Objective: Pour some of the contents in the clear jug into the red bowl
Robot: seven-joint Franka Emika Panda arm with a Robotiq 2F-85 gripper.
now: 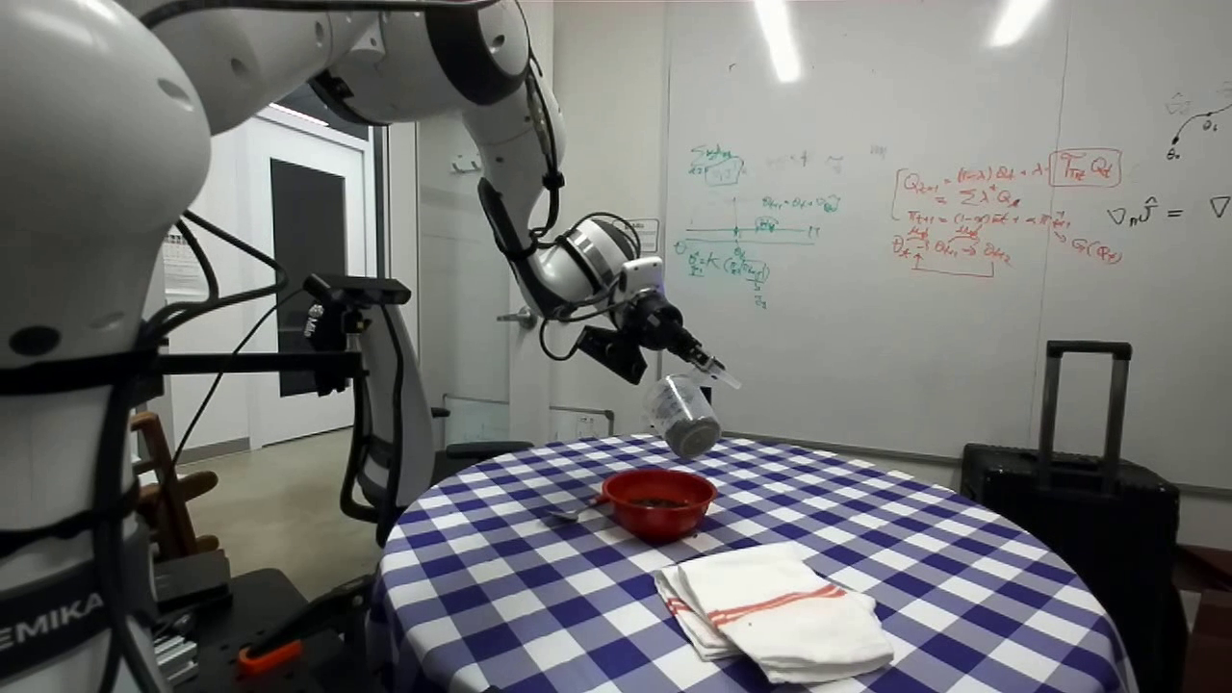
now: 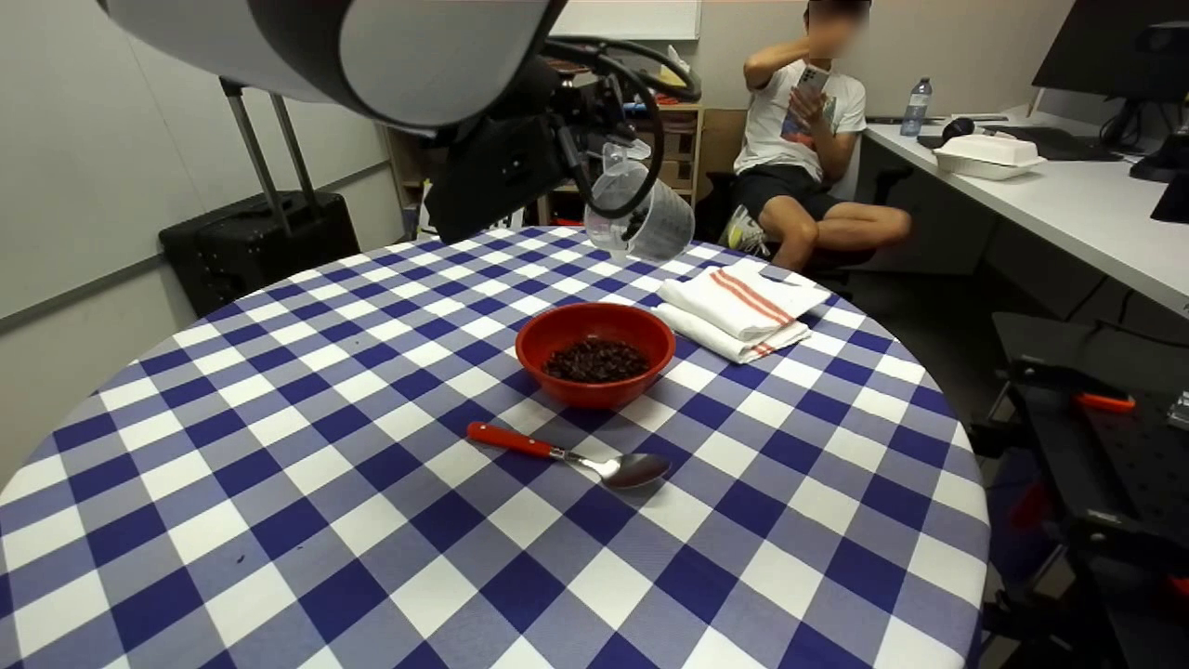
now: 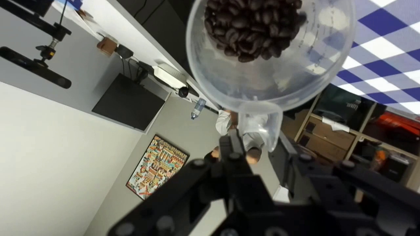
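The clear jug (image 1: 685, 416) hangs tilted in the air above and beyond the red bowl (image 1: 664, 522) in an exterior view. It also shows tilted in an exterior view (image 2: 664, 221) and close up in the wrist view (image 3: 262, 82). Dark coffee beans (image 3: 249, 29) lie inside the jug. My gripper (image 3: 257, 139) has its fingers on either side of the jug's handle and holds it; it also shows in an exterior view (image 1: 717, 368). The red bowl (image 2: 594, 395) stands upright on the table with dark beans (image 2: 597, 360) in it. The bowl is out of the wrist view.
A spoon (image 2: 520, 440) with a red handle lies beside the bowl. A white folded cloth (image 2: 743, 307) with red stripes lies near the bowl. The round table (image 1: 539, 616) has a blue checked cloth. A black suitcase (image 1: 1068, 500) stands behind it. A person (image 2: 803, 130) sits beyond the table.
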